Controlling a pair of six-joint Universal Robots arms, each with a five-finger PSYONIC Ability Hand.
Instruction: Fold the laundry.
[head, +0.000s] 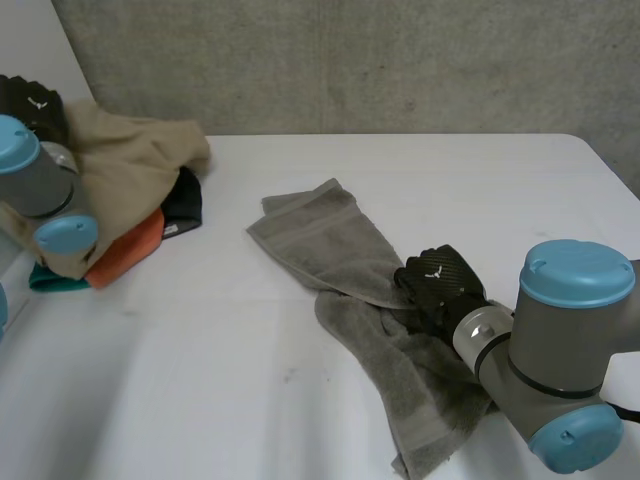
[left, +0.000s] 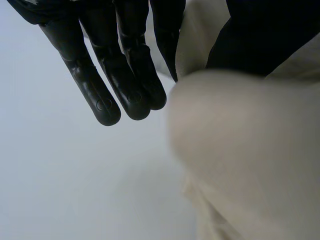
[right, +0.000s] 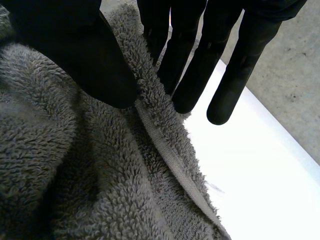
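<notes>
A white table (head: 300, 340) fills the head view from near to far; behind its far edge stands a grey concrete wall (head: 400, 60).

A grey terry towel (head: 320, 235) lies a little right of the table's centre. Its far half lies flat, and its near half is bunched and trails towards the near right edge. At the far left sits a heap of laundry: a beige cloth (head: 130, 160) on top, an orange cloth (head: 132, 250) and a black cloth (head: 185, 202) under its right side, and a teal cloth (head: 50, 282) at its near edge.

The right arm (head: 560, 360) enters from the near right. The right hand (head: 440, 285) rests on the towel's middle, where flat and bunched halves meet. The left arm (head: 40, 190) stands in front of the heap, and the left hand (head: 30, 103) is at the heap's far left.

The right wrist view adds the grip: the towel's hemmed edge runs between the thumb (right: 75, 60) and the straight fingers (right: 192, 75), which pinch it.

The left wrist view shows the left hand above bare table with the beige cloth touching its side. Whether this hand holds the cloth cannot be told.
</notes>
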